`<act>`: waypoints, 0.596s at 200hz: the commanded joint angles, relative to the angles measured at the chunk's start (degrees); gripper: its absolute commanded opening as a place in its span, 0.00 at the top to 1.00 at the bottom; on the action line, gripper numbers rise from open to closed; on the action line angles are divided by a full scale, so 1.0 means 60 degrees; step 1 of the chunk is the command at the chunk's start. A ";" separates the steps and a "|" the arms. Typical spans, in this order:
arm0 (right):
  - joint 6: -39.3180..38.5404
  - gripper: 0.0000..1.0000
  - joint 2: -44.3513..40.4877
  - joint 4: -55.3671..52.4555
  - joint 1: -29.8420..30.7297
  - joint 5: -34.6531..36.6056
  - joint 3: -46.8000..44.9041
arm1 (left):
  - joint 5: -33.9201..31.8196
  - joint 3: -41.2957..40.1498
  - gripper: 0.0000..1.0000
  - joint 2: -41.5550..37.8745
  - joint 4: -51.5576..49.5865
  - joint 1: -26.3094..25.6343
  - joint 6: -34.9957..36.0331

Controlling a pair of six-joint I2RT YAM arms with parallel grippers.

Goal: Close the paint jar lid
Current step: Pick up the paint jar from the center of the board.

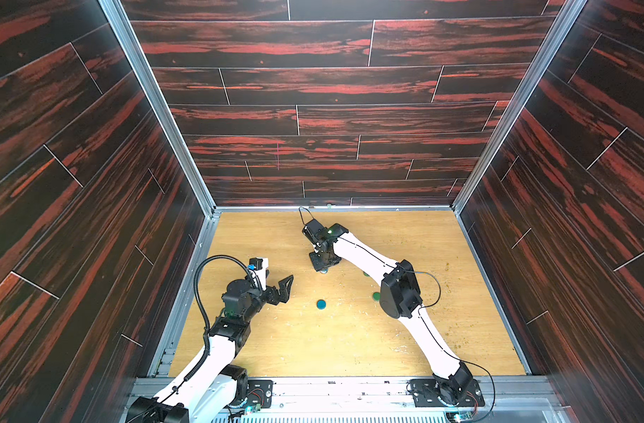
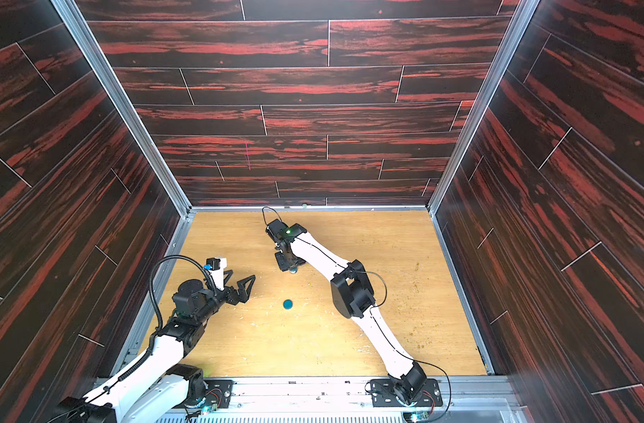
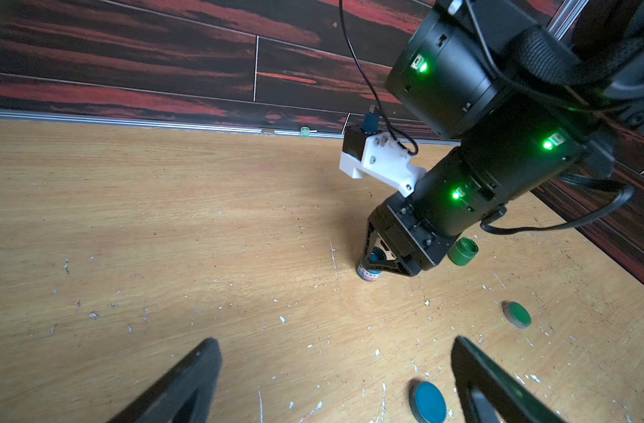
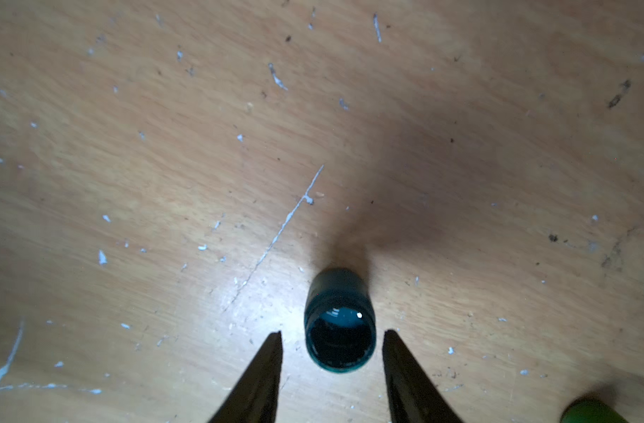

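Right gripper (image 4: 331, 332) straddles the lidless blue paint jar (image 4: 339, 322) on the wooden table (image 4: 166, 146), jaws partly open with a sliver of gap each side, gripping nothing. The jar stands upright, mouth up, long axis vertical. A blue lid (image 3: 428, 402) lies flat, well apart.

Item count, taken standing at the bench; positions are given from the blue paint jar (image 4: 339, 326).

1. Paint jars: two, neither with a lid on. One is the blue paint jar; the other is a green jar (image 3: 463, 251) near it.
2. Loose lids: two. A blue lid (image 1: 321, 304) lies apart from the blue paint jar, toward the front edge. A green lid (image 3: 516, 314) lies farther from it than the green jar, on that same side.
3. Arms: two, a left arm (image 1: 218, 351) and a right arm (image 1: 364, 252).
4. Grippers: two. The right gripper (image 4: 331, 334) is at the blue paint jar; the left gripper (image 3: 334, 342) is well apart from it.
5. Table (image 1: 350, 348): one.
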 commanded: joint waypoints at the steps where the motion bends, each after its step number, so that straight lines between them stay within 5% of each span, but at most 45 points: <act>1: 0.0084 0.54 0.0496 -0.0253 -0.0028 -0.0080 0.0193 | 0.0038 -0.0086 0.00 0.0086 0.0261 -0.0018 0.0054; 119: 0.0142 0.58 0.0789 -0.0204 -0.0096 -0.0092 0.0303 | 0.0132 -0.0071 0.00 0.0319 0.0376 -0.0033 0.0028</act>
